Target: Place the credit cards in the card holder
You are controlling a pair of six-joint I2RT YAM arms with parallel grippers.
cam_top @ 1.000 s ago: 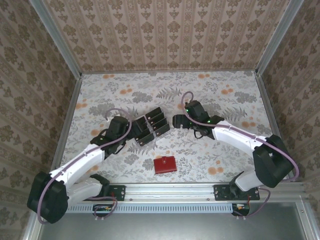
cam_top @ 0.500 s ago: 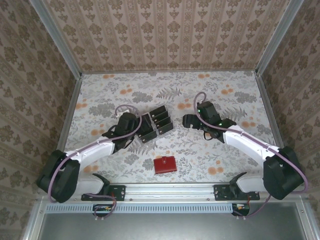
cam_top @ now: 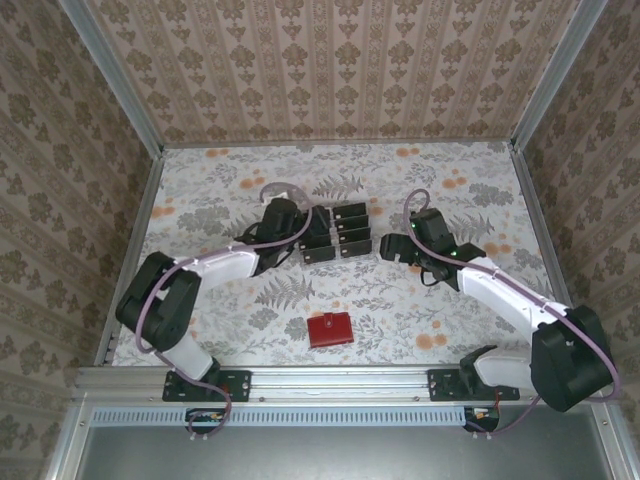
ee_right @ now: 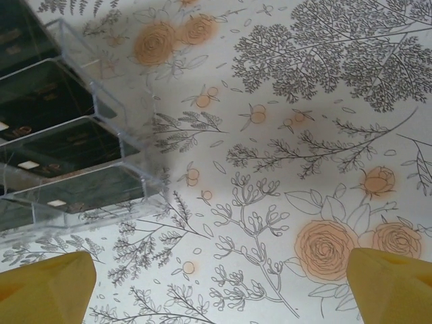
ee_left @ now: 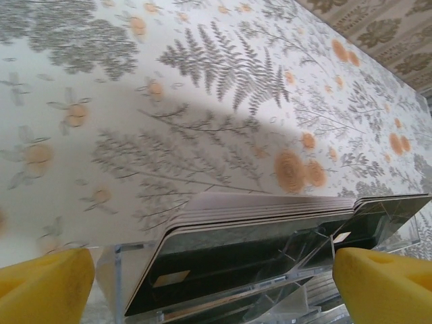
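The credit cards (cam_top: 350, 228) are black and stand in rows in a clear tiered rack (ee_right: 131, 128) at mid-table. The card holder (cam_top: 330, 329), a small red wallet, lies closed near the front edge, apart from both arms. My left gripper (cam_top: 303, 238) is open at the rack's left side. In the left wrist view its yellow fingertips (ee_left: 44, 283) flank one tier holding a stack of cards (ee_left: 256, 226). My right gripper (cam_top: 392, 247) is open just right of the rack. Its fingertips (ee_right: 40, 290) hover over bare tablecloth, with nothing between them.
The floral tablecloth (cam_top: 440, 300) covers the table. Patterned walls and metal rails (cam_top: 135, 250) enclose it on three sides. Open cloth lies between the rack and the wallet and along the back of the table.
The left arm swung right and toward the back, and the rack with its cards shifted right and squared up. The right gripper drew back to the right.
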